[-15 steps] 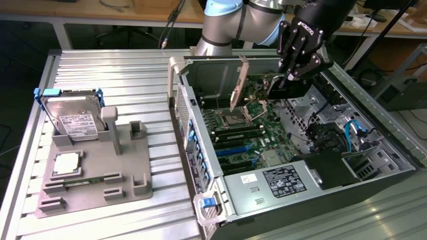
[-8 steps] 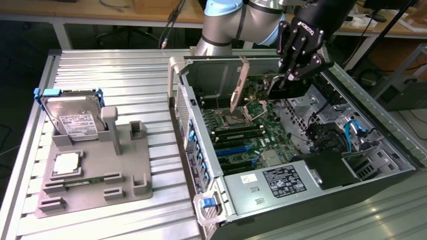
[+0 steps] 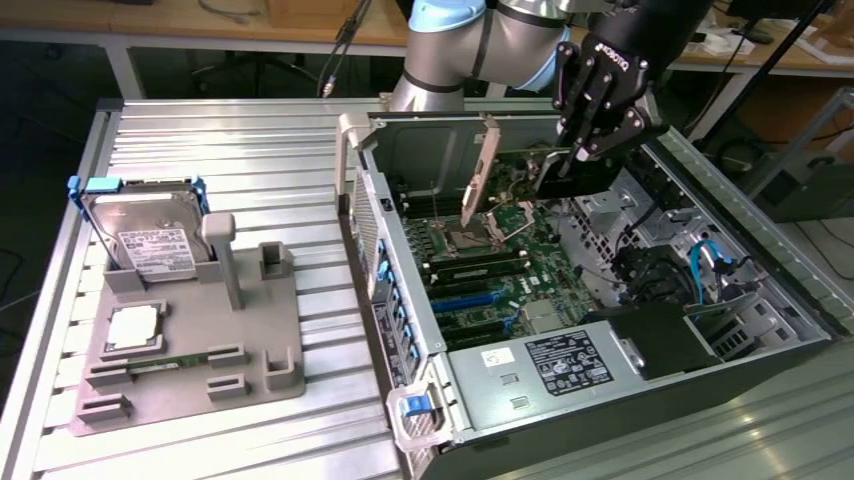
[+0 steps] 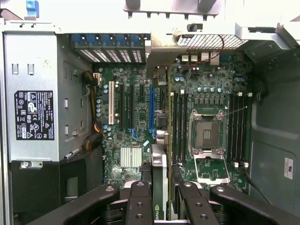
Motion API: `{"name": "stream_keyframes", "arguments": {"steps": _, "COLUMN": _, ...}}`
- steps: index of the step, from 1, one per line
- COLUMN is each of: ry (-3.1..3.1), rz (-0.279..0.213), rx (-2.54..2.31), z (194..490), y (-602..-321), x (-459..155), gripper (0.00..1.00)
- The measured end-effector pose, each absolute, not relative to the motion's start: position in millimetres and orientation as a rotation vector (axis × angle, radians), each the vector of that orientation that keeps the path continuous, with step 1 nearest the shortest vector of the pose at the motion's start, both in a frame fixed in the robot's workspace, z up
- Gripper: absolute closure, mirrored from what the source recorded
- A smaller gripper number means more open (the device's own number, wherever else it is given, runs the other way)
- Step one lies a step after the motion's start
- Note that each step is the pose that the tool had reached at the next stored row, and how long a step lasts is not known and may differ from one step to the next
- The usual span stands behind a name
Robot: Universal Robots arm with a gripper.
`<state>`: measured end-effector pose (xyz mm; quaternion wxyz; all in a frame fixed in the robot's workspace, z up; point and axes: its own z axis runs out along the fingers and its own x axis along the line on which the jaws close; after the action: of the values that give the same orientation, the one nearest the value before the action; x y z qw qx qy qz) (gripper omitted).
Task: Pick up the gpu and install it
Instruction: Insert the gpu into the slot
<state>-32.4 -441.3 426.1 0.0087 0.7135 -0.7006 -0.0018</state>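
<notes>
My gripper (image 3: pixel 571 172) is shut on the gpu (image 3: pixel 523 160), a thin dark card held edge-on above the open computer case (image 3: pixel 747 250). Its silver bracket (image 3: pixel 473 185) hangs slanted over the motherboard (image 3: pixel 494 270). In the wrist view the gpu (image 4: pixel 159 154) runs as a narrow strip from between my fingers (image 4: pixel 139 202) up to its bracket (image 4: pixel 161 44) near the top of the picture. It hovers just beside the long blue slot (image 4: pixel 151 110), above the board and apart from it.
A grey fixture tray (image 3: pixel 254 340) at the exterior view's left carries a blue-framed hard drive (image 3: pixel 140 225), a processor chip (image 3: pixel 134 326) and a memory stick (image 3: pixel 160 362). In the case are the power supply (image 3: pixel 567 360), cables (image 3: pixel 667 275) and the processor socket (image 4: pixel 206 133).
</notes>
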Motion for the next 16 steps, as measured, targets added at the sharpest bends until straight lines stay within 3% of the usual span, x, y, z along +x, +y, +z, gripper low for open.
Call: {"name": "stream_keyframes", "arguments": {"steps": 16, "ry": -2.189, "rz": -0.006, "rx": 2.229, "z": 421.8, "y": -441.3, "x": -32.4, "gripper": 0.73}}
